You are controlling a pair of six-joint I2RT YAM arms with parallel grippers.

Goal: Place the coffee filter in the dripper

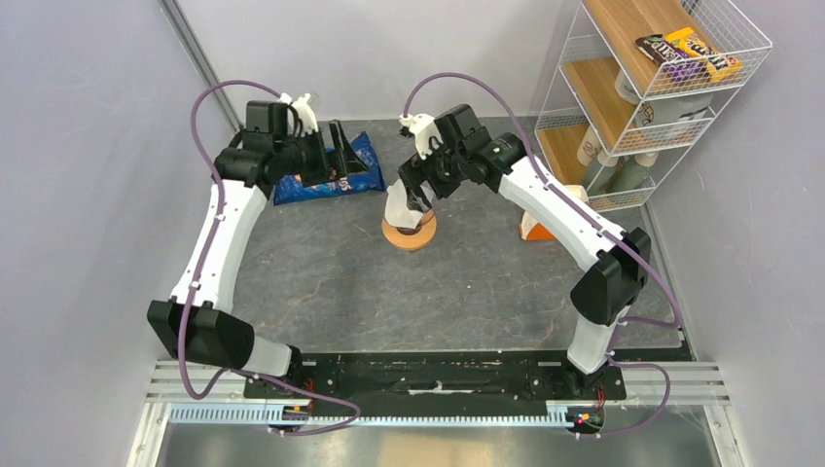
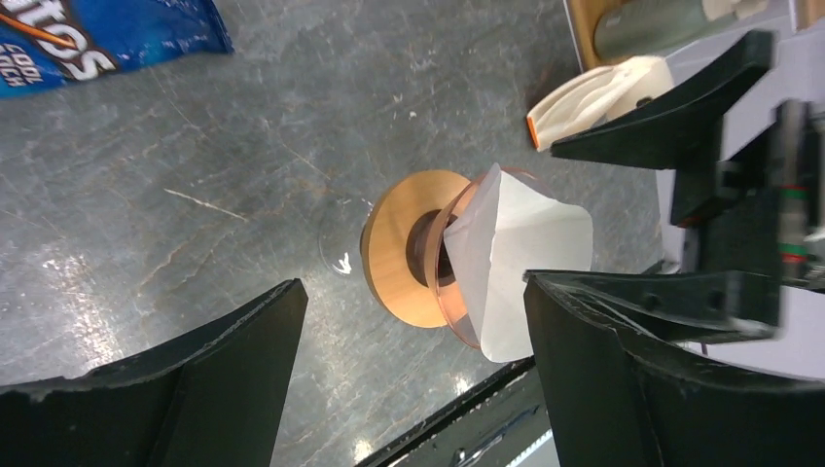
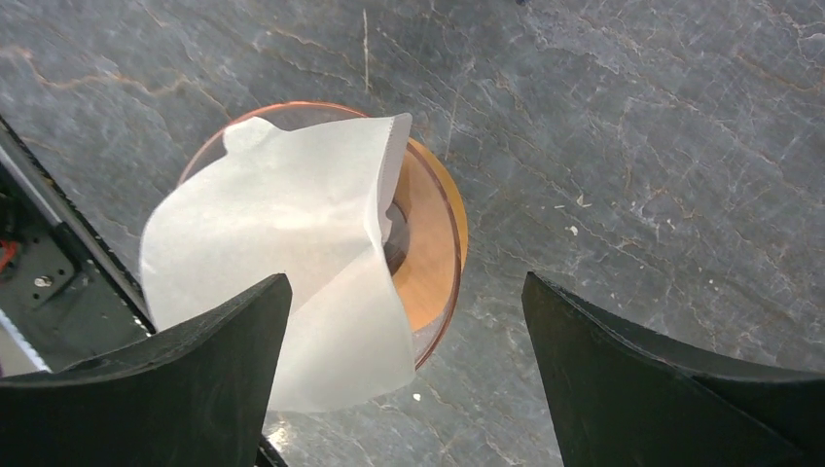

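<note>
The orange dripper (image 1: 409, 235) stands mid-table. The white paper coffee filter (image 1: 400, 208) sits in it, tilted and sticking up above the rim. In the right wrist view the filter (image 3: 282, 243) covers the left half of the dripper (image 3: 430, 255) and overhangs its rim. My right gripper (image 3: 406, 292) is open just above it, one finger on each side, holding nothing; it also shows in the top view (image 1: 417, 197). My left gripper (image 1: 350, 161) is open and empty at the back left. Its view shows the dripper (image 2: 399, 243) and filter (image 2: 520, 263) ahead.
A blue chips bag (image 1: 326, 173) lies under the left gripper, also in the left wrist view (image 2: 97, 39). An orange-and-white pack (image 1: 535, 229) lies right of the dripper. A white wire shelf rack (image 1: 662, 88) stands at the back right.
</note>
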